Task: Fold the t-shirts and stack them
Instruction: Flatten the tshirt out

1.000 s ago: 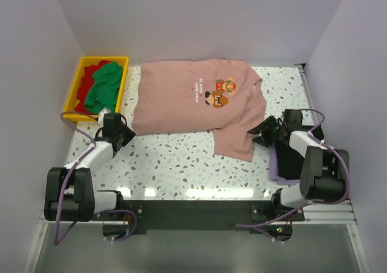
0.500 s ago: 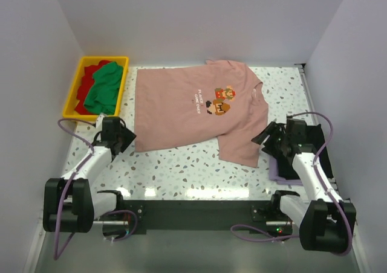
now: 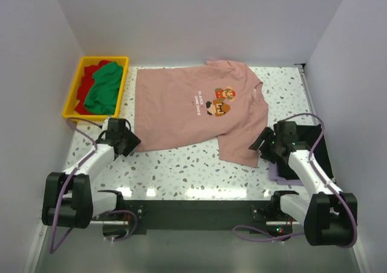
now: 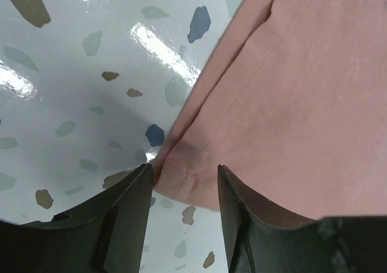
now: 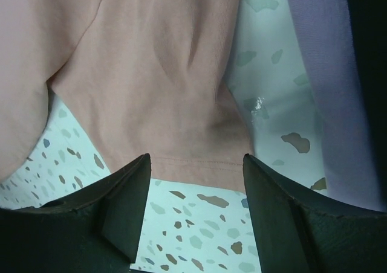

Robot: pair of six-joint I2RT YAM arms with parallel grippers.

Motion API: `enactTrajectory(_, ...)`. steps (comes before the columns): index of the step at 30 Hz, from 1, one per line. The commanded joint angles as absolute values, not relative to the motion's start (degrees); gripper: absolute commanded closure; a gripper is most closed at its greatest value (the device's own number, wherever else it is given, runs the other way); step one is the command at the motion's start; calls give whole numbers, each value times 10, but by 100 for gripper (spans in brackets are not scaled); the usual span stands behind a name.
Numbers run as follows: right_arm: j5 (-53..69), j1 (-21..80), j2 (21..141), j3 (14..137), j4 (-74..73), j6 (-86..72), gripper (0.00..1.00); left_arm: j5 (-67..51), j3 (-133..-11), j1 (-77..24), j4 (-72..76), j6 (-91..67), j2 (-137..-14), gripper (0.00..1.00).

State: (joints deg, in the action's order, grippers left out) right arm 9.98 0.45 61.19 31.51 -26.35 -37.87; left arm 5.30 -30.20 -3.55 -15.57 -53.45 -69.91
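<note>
Worktop (image 3: 181,164): glossy white terrazzo with grey, brown and blue flecks. A row of bright glare patches (image 3: 199,192) along its near edge; same sheen in the left wrist view. Closed in on three sides by back wall (image 3: 199,19), left wall (image 3: 30,73) and right wall (image 3: 360,73), all plain pale lilac-white. Black base plate (image 3: 193,208) along the near edge, metal rail (image 3: 354,211) beside it. Dull grey floor (image 3: 199,252) below. Light even, shadows soft.
</note>
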Motion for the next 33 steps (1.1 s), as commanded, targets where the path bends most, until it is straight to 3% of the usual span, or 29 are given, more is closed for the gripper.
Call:
enactTrajectory(1,74,10,623,324,-269,-373,34,56,-303,-57,-161,-540,-694,48)
enactTrajectory(6,55,11,639,340,-280,-372,34,65,-300,-76,-160,-547,-716,49)
enactTrajectory(10,52,10,647,343,-281,-373,34,78,-312,-76,-165,-537,-737,58)
enactTrajectory(16,48,10,661,347,-278,-372,34,85,-341,-69,-175,-519,-788,88)
enactTrajectory(20,53,13,670,350,-280,-367,34,90,-350,-37,-185,-504,-787,100)
enactTrajectory(33,33,91,672,301,-264,-403,35,91,-373,37,-203,-465,-776,100)
